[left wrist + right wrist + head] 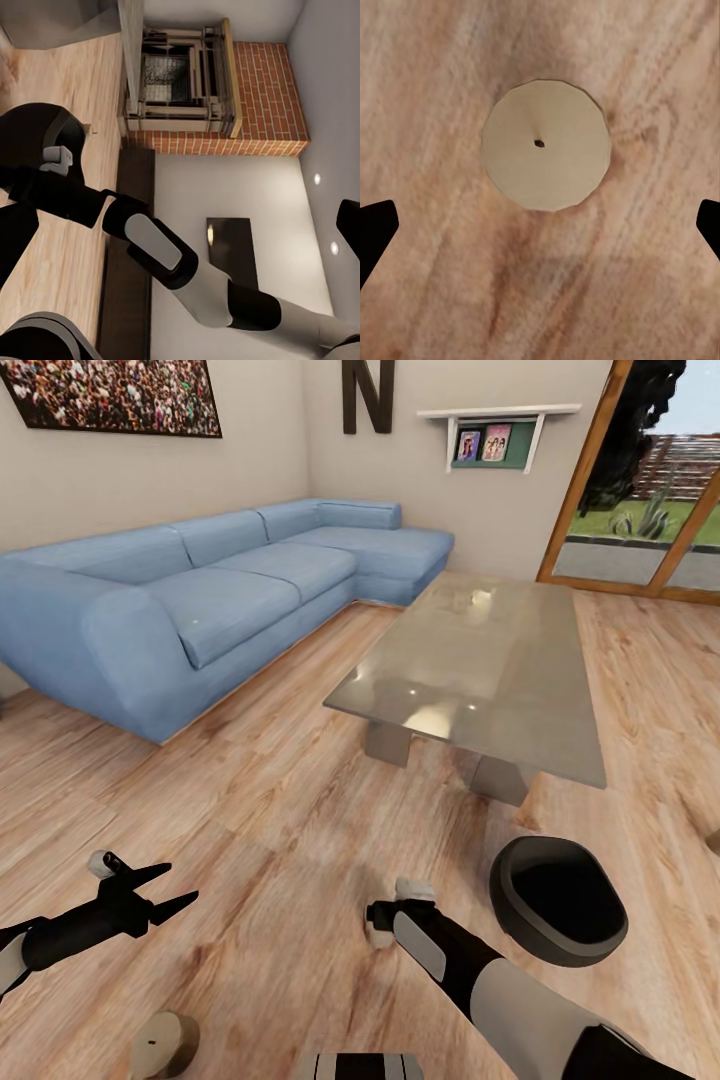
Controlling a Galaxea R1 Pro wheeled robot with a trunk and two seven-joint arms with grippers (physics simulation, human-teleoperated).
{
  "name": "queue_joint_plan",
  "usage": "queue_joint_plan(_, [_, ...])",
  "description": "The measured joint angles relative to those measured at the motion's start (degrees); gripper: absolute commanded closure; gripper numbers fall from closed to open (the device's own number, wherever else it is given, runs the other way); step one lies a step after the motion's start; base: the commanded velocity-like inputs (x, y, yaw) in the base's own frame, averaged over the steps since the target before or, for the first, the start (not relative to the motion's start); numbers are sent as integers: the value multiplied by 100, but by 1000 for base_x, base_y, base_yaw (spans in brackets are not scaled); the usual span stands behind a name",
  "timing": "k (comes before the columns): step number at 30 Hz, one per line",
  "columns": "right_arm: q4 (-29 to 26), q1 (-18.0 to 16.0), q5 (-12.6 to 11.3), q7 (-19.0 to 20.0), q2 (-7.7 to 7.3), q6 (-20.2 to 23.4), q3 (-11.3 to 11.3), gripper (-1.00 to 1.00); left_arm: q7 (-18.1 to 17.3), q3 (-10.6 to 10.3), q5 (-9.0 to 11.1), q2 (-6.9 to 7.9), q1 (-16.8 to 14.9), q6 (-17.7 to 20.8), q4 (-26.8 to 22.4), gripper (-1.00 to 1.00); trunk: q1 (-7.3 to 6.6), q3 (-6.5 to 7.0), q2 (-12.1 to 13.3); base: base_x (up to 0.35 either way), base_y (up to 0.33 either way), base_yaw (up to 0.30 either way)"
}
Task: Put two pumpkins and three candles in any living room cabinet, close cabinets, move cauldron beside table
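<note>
A pale beige candle (546, 145) stands upright on the wood floor, seen from straight above, with my right gripper (540, 232) open over it and its dark fingertips (376, 225) spread wide on either side. Another candle (165, 1043) stands on the floor near my left arm. The glossy black cauldron (556, 900) sits on the floor just right of my right gripper (382, 922), in front of the grey-topped coffee table (500, 660). My left gripper (180, 887) hangs open and empty above the floor. A long dark brown cabinet (135, 247) runs along the pale wall. The pumpkins are out of view.
A blue corner sofa (200, 600) lines the left and back walls. Glass doors (650, 490) open at the back right. A brick fireplace (217, 97) stands beside the dark unit. Bare wood floor (250, 810) lies between sofa and table.
</note>
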Motion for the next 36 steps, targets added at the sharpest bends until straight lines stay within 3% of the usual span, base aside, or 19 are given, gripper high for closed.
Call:
queue_joint_plan(16, [-3,0,-10,-2,-18,-36,0,-100,-1,0,-17,-9,0,0,2,-100,0,0,0,-74,-106,123])
queue_joint_plan(36, [-2,-1,-1,-1,-10,-46,1,-100,2,1,-18,-7,1,0,1,-100,-2,0,0,105,-86,144])
